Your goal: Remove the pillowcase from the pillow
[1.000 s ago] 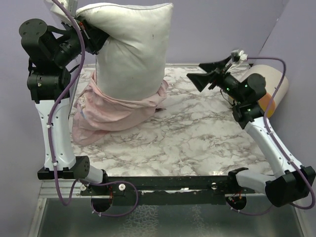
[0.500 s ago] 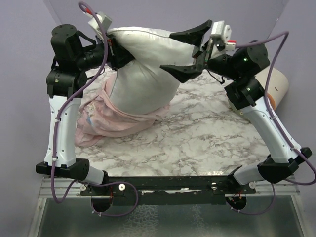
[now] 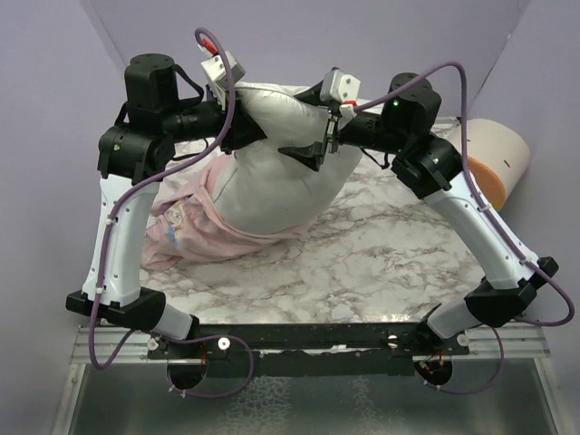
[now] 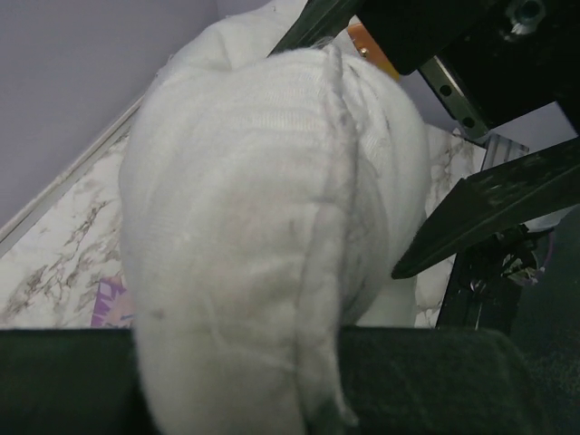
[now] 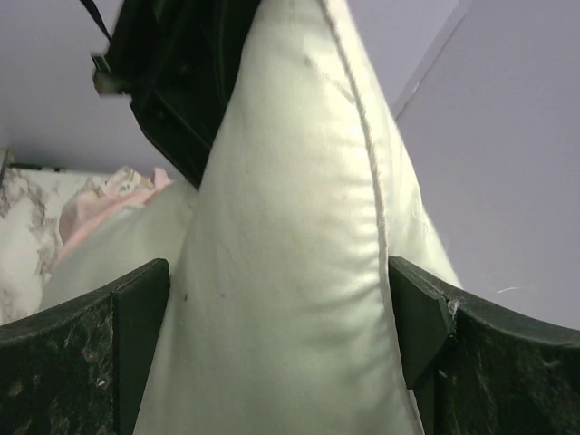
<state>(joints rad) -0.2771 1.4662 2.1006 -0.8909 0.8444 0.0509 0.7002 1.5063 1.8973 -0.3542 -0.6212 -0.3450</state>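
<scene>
the table [image 3: 381,254] has a white marble top with grey veins, and it fills the middle of the top view. at its far right corner lies a cream cylinder [image 3: 494,159] on its side, with an orange part on its near side; its round end faces the near left. plain purple walls [image 3: 54,109] stand at the left, far and right sides. along the near edge of the table runs a black rail [image 3: 308,337], and nearer than it lies a grey textured sheet [image 3: 299,403].
</scene>
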